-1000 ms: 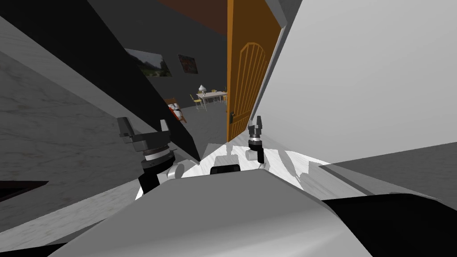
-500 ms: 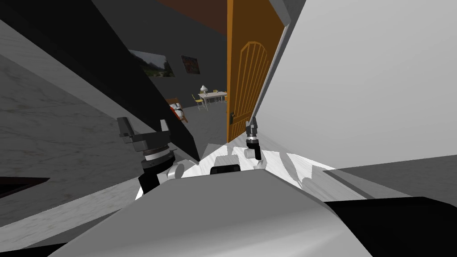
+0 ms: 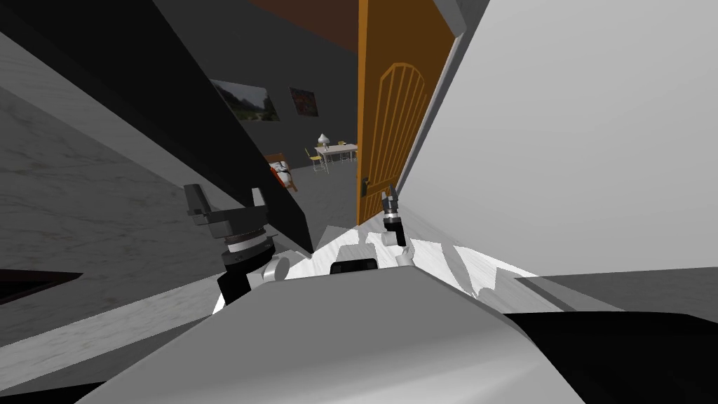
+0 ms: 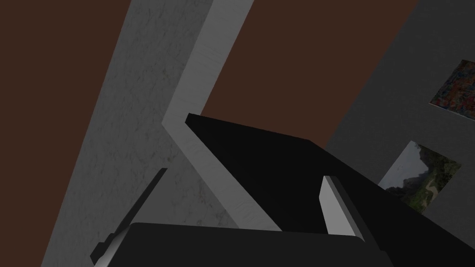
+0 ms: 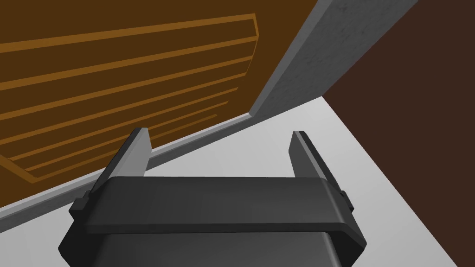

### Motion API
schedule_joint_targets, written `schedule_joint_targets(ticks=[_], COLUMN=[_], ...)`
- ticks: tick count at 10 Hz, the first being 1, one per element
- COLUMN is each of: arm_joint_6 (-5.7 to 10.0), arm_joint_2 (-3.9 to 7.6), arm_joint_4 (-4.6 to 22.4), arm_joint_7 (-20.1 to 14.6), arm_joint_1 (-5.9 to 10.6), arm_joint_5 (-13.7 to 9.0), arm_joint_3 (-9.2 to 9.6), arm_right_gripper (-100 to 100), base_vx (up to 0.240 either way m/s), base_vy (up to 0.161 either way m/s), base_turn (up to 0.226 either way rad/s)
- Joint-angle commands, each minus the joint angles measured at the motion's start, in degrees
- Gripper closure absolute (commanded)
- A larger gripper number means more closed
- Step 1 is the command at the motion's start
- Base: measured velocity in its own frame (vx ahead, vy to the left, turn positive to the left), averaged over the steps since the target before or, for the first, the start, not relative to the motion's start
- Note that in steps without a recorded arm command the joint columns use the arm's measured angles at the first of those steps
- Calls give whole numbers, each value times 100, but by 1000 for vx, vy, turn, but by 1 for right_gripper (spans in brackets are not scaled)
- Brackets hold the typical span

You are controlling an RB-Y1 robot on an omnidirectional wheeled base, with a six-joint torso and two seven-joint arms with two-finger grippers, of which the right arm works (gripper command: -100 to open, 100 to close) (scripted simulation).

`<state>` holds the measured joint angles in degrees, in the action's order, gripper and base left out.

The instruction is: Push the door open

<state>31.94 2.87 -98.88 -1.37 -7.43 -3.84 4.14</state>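
An orange panelled door (image 3: 389,119) stands swung well open ahead, hinged on its right beside a white wall (image 3: 575,133). A dark handle (image 3: 365,185) sits low on its free edge. My right gripper (image 3: 389,198) is raised at the door's lower part, close to the handle, open and holding nothing. In the right wrist view the door's ribbed panel (image 5: 116,79) and grey frame (image 5: 306,55) lie just beyond my open right gripper (image 5: 218,148). My left gripper (image 3: 226,200) hovers open at the left, near the doorway's dark left edge, and its fingers (image 4: 331,211) are spread apart.
Through the doorway lies a dim room with a white table and chairs (image 3: 335,151), two wall pictures (image 3: 245,100) and a chair with a red and white item (image 3: 280,174). A grey marbled wall (image 3: 77,203) is on my left.
I have turned a little to the left. My right gripper has advanced up and left, closer to the door near its handle. The left arm keeps its pose.
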Motion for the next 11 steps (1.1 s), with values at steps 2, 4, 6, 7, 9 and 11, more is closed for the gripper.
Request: schedule_joint_targets(ticks=[2, 4, 6, 7, 9, 11], arm_joint_6=[0, -36, -54, -54, -72, -90], arm_joint_2=[30, 87, 114, 114, 141, 166], arm_joint_4=[391, 773, 1094, 1145, 1400, 1654], arm_joint_7=[-63, -160, -209, -209, -258, -308], arm_joint_1=[171, 459, 605, 605, 751, 898], arm_joint_5=[39, 78, 98, 98, 117, 137], arm_joint_3=[43, 70, 83, 83, 97, 110], arm_right_gripper=[-100, -100, -100, -100, -100, -100], base_vx=[50, 45, 33, 29, 29, 25], base_vy=[-81, -77, -72, -55, -57, -55], base_turn=[94, 95, 66, 42, 66, 69])
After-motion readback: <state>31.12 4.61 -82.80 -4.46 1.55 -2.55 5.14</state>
